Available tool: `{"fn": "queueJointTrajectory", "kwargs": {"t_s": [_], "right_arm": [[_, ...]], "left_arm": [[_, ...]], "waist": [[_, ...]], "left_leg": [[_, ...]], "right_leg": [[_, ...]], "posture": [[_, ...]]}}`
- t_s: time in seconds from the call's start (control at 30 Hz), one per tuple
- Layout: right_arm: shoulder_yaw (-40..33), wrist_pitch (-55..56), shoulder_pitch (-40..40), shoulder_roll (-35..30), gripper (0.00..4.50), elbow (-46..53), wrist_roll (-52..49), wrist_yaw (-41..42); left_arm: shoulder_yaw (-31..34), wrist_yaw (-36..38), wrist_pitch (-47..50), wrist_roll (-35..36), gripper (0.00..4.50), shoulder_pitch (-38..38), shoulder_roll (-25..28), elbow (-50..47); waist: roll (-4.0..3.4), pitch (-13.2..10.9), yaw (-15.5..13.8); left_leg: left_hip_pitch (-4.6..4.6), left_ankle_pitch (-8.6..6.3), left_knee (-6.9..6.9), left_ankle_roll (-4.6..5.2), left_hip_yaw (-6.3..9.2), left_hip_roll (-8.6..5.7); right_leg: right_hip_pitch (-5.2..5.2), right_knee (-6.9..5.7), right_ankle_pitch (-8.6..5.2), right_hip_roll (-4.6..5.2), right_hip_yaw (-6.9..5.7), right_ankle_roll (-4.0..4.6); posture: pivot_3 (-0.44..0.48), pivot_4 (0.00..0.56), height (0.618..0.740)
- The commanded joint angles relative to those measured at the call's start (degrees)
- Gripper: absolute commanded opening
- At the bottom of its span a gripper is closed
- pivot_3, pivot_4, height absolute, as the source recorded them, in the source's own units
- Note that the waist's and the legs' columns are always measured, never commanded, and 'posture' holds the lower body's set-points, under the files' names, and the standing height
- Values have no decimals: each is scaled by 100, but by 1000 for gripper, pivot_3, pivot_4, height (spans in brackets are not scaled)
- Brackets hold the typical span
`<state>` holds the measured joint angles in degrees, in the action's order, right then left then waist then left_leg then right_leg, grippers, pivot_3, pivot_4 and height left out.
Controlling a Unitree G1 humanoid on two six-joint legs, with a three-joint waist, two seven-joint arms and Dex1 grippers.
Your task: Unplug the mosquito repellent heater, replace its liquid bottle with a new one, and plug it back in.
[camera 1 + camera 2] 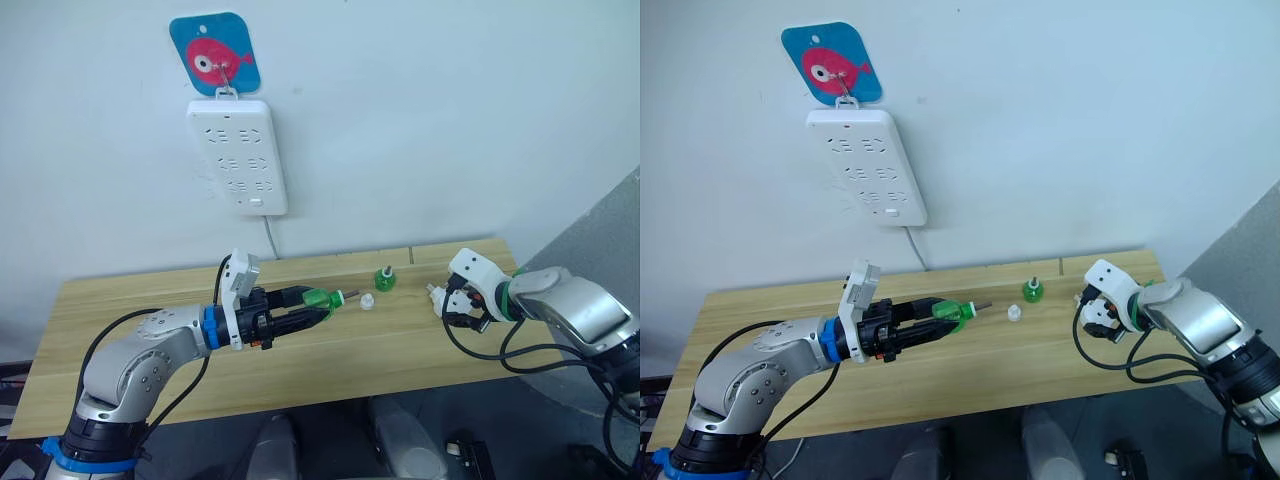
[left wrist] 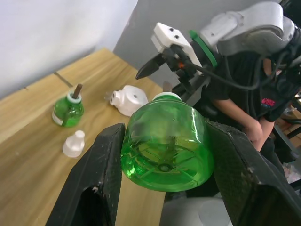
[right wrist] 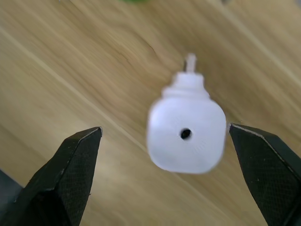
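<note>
Small white rounded plastic heater (image 3: 186,134) lying unplugged on wooden table (image 1: 150,300), right gripper (image 3: 174,183) hovering wide open over it. Left gripper (image 1: 306,311) clamping green bottle (image 1: 318,300). Bad approach angle probably knocking heater away.

Even, soft indoor light, fairly bright, no harsh glare; wall (image 1: 450,120) reads flat pale grey-white. Faint soft shadow under the power strip (image 1: 237,156) on the wall, weak shadows on the wooden table (image 1: 120,330). Head views sharp overall, slight darkening toward corners. Right wrist view: mosquito repellent heater (image 3: 185,133) soft and blurred, wood grain out of focus. Left wrist view: green bottle (image 2: 165,143) close, translucent with mild sheen, background softer
</note>
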<state>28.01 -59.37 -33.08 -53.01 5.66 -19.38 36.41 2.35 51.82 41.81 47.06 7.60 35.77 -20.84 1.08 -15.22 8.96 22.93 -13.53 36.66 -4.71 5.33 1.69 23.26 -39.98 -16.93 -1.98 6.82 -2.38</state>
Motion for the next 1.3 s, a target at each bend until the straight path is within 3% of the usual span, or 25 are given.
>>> {"fn": "queueJointTrajectory", "kwargs": {"t_s": [0.03, 0.8, 1.23, 1.3], "right_arm": [[85, -45, -250, 98, 4500, -330, 354, 219], [645, 892, -1149, 845, 4500, -2517, 2016, 1676], [710, 1134, -1190, 1050, 4500, -2868, 2613, 2312], [654, 1151, -1180, 1092, 4128, -2889, 2661, 2313]], "left_arm": [[-18, -17, -206, -106, 2345, -118, -34, -333], [-64, -358, -480, -251, 2345, -636, -242, -817], [-154, -399, -568, -332, 2345, -576, -333, -755], [-162, -400, -576, -348, 2345, -555, -358, -736]], "waist": [[5, -31, -28], [37, -141, -242], [38, -143, -283], [38, -143, -283]], "left_leg": [[1, 0, 1, 0, -2, -1], [1, -3, 7, 1, -19, -5], [3, -3, 7, 0, -17, -6], [3, -3, 7, 0, -16, -5]], "right_leg": [[0, 0, 1, 1, 2, -2], [2, 4, 10, 11, 13, -16], [2, 7, 10, 13, 12, -17], [2, 7, 10, 13, 11, -17]], "posture": [[-151, 299, 740], [-67, 286, 740], [-60, 275, 740], [-60, 274, 740]]}}
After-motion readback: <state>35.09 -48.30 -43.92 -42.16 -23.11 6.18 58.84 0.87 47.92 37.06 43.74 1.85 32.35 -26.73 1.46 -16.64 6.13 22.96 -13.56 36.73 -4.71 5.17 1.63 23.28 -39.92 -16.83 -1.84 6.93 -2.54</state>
